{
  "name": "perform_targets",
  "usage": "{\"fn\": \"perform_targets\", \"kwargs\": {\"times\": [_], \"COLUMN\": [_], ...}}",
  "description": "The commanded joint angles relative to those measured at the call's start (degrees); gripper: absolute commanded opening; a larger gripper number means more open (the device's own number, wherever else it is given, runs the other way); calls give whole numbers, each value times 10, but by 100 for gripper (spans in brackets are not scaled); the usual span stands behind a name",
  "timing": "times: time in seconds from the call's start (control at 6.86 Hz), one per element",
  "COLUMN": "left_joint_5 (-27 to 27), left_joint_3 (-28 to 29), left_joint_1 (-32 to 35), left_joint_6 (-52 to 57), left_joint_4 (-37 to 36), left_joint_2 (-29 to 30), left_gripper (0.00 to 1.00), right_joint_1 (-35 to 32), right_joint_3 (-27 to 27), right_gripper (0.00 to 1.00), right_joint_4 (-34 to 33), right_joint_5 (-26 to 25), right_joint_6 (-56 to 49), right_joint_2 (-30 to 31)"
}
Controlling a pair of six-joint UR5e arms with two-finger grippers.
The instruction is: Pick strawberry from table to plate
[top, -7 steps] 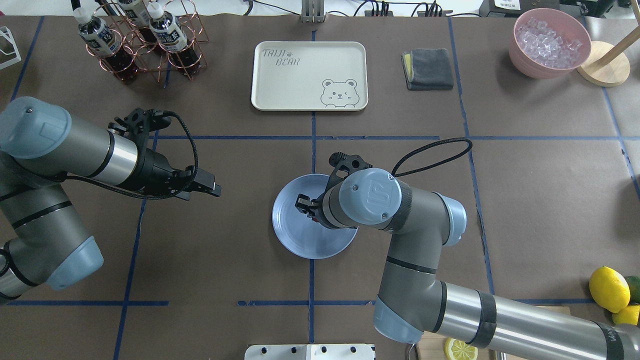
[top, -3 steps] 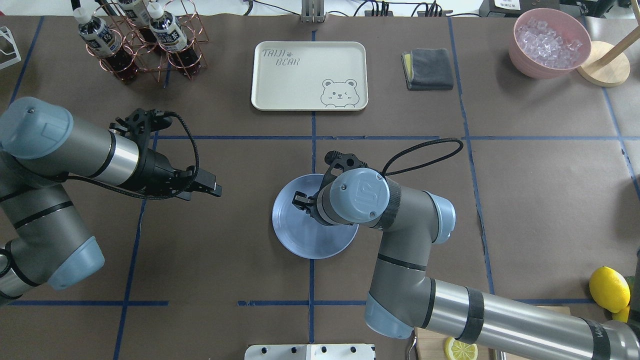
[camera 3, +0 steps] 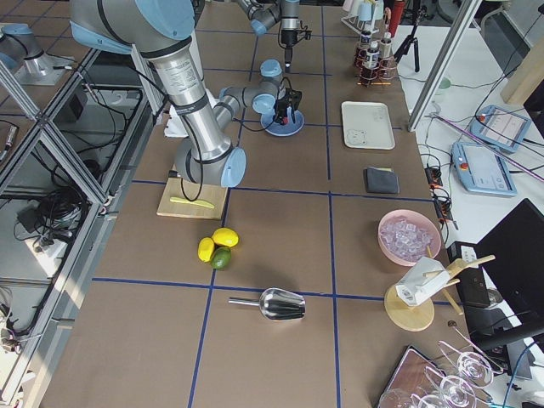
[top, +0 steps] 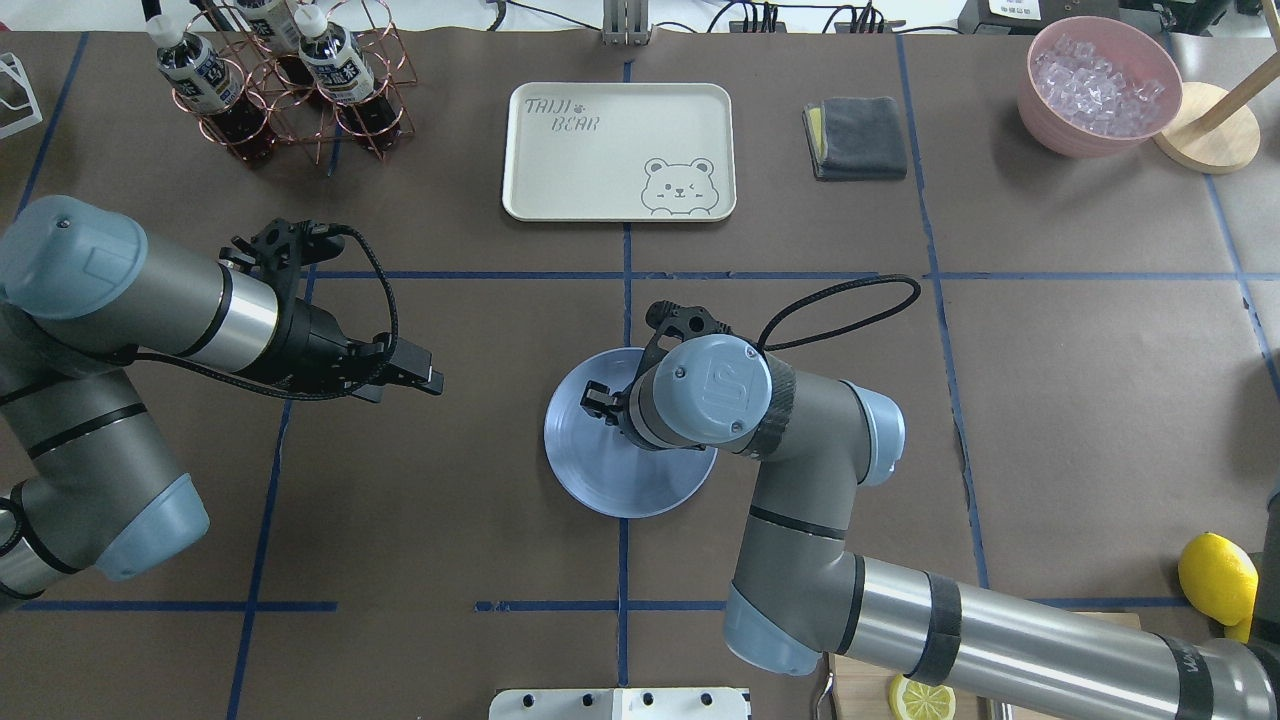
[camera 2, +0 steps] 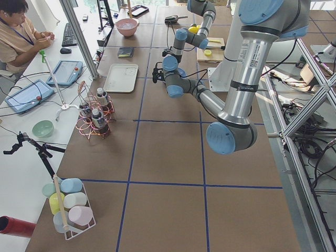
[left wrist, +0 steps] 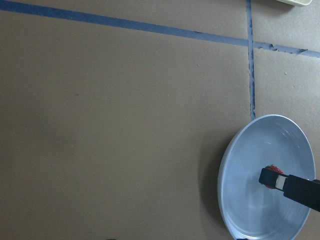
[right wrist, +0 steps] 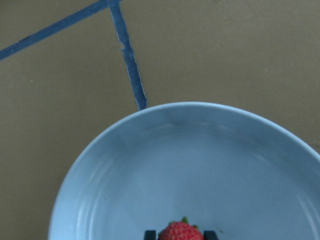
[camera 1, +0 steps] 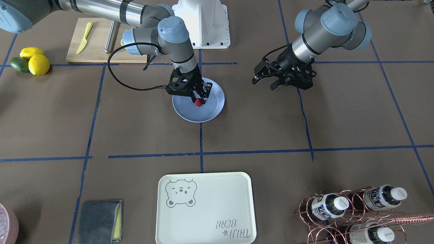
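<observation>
The strawberry (camera 1: 199,103), small and red, sits between the fingertips of my right gripper (camera 1: 198,100), low over the middle of the light-blue plate (camera 1: 190,113). The right wrist view shows the strawberry (right wrist: 180,233) between two dark, opening fingertips (right wrist: 150,234) above the plate (right wrist: 150,165). From overhead, the right wrist hides the berry above the plate (top: 600,480). My left gripper (top: 432,372) hovers open and empty over the brown table (top: 450,500), well left of the plate. Its wrist view catches the plate (left wrist: 250,200) and berry (left wrist: 271,170).
A cream bear tray (top: 620,150) lies beyond the plate, with a grey cloth (top: 855,137) and a pink bowl of ice (top: 1100,85) to its right. A copper rack of bottles (top: 280,80) stands far left. Lemons (camera 1: 34,61) and a cutting board (camera 1: 98,44) sit near the right arm's base.
The right arm has shifted a little to the left over the plate, now releasing the strawberry. The left arm has stayed where it was.
</observation>
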State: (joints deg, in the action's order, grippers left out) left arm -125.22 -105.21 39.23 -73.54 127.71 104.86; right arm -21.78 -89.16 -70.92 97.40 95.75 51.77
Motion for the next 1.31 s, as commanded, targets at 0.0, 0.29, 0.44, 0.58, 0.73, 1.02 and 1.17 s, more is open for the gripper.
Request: {"fn": "perform_targets", "kwargs": {"times": [0.0,0.29,0.44,0.58,0.73,1.02,1.17], "left_joint_5": [1,2,4,13,12,5,3], "left_joint_3": [0,-1,3,2,-1,0,0], "left_joint_1": [0,15,28,52,93,206,263], "left_joint_6": [2,15,65,149,244,457,557], "left_joint_4": [0,0,-1,-2,-2,-17,-66], "left_joint_2": [-3,-21,-42,-76,-117,-182,-192], "left_gripper": [84,99,99,99,99,100,100], "right_joint_1": [-3,-52,-99,-144,-208,-367,-438], "right_joint_3": [-24,-169,-221,-245,-259,-256,-243], "right_gripper": [100,100,100,100,100,100,100], "right_joint_4": [-4,-66,-66,-63,-60,-64,-79], "right_joint_5": [7,84,140,179,221,329,357], "right_joint_6": [-2,-24,-63,-147,-258,-488,-601], "right_joint_2": [8,100,169,236,300,409,443]}}
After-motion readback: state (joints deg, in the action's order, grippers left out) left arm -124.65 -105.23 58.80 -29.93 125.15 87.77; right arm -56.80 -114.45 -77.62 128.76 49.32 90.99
